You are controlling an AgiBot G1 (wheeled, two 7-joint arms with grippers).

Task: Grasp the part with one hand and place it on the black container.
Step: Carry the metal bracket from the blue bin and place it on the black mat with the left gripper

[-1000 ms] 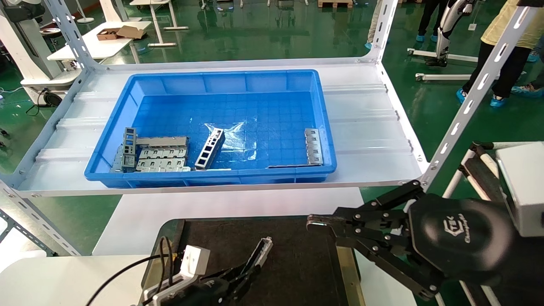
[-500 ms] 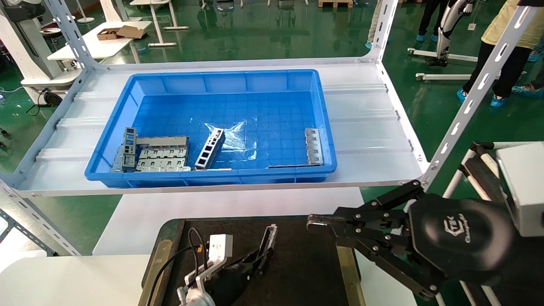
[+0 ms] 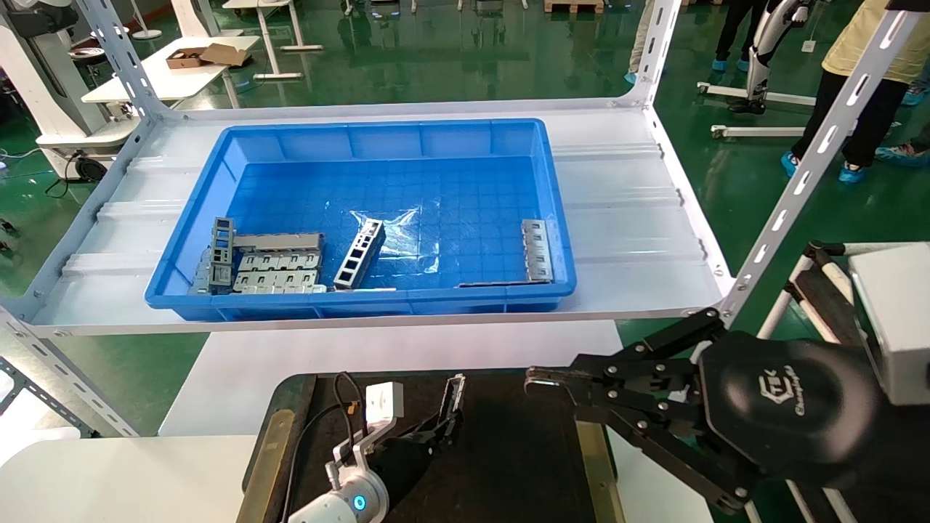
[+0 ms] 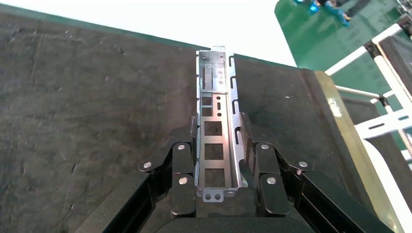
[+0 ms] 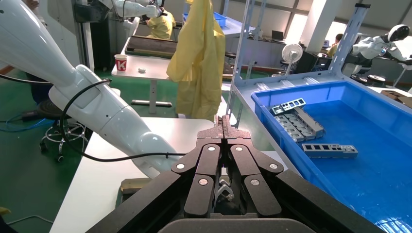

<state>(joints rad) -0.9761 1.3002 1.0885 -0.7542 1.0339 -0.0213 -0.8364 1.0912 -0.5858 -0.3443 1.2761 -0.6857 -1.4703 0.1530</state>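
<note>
My left gripper [image 4: 219, 160] clamps the part [image 4: 217, 131], light, stiff, slippery metal, by its side walls over the black container [image 3: 523, 450] near its far edge; right gripper [image 3: 534, 379] closed, idle.

Head view: the left tool [image 3: 436, 430] and arm run off the bottom edge; its body hides the near end of the part [image 3: 452, 399]. The black container [image 3: 508, 443] is cut by the bottom edge and covered at right by the right tool [image 3: 534, 379]. Left wrist view: the fingers [image 4: 182, 160] cover the part's [image 4: 216, 131] side walls; contact with the felt cannot be told.
</note>
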